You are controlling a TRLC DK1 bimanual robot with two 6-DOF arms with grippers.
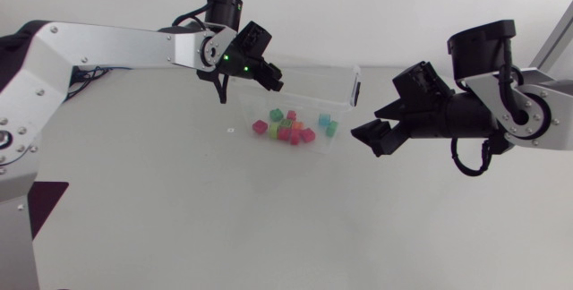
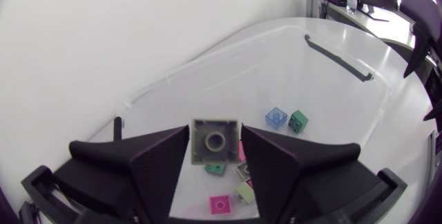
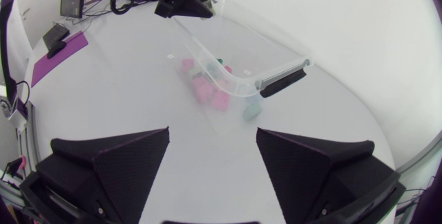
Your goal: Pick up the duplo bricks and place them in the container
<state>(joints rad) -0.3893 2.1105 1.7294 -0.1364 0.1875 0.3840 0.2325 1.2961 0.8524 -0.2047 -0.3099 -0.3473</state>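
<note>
A clear plastic container (image 1: 349, 80) stands at the middle of the table with several coloured duplo bricks (image 1: 286, 127) inside. My left gripper (image 1: 271, 80) hangs over its left end. In the left wrist view a pale grey brick (image 2: 215, 142) sits between the fingers of the left gripper (image 2: 215, 131), underside toward the camera, with a thin gap on each side; the gripper is open. Below it lie blue (image 2: 275, 117), green (image 2: 298, 120) and pink (image 2: 220, 204) bricks. My right gripper (image 1: 372, 136) stands open and empty to the right of the container (image 3: 235, 82).
A black latch (image 1: 356, 89) sits on the container's right end wall. A small white mark (image 1: 231, 130) lies on the table left of the container. Bare table surface stretches in front of the container and below both arms.
</note>
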